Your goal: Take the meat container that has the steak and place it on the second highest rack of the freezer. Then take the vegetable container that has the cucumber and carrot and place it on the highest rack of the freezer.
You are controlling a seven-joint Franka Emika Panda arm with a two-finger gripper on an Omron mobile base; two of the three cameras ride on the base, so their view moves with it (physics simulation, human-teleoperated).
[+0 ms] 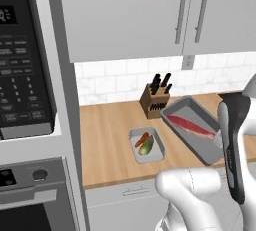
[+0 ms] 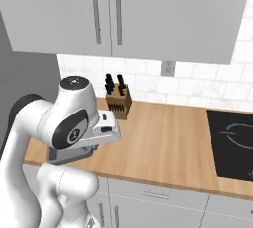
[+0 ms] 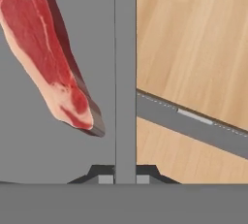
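The meat container [image 1: 186, 109] is a grey tray that looks tilted above the wooden counter [image 1: 107, 125], with the red steak [image 1: 190, 125] lying in it. My gripper [image 3: 125, 178] is shut on the tray's upright rim [image 3: 125, 72] at its right end. In the hand view the steak [image 3: 43, 48] lies just left of that rim. The smaller vegetable container [image 1: 156, 153] rests on the counter to the left of the meat container, holding the carrot [image 1: 142, 139] and the cucumber [image 1: 146, 146]. The freezer is out of view.
A knife block [image 1: 156, 100] stands against the tiled wall behind both containers. A microwave [image 1: 20, 55] and black oven [image 1: 30, 195] fill the column at the left. A black cooktop [image 2: 232, 143] is set in the counter at the right. Wall cabinets [image 2: 118, 10] hang overhead.
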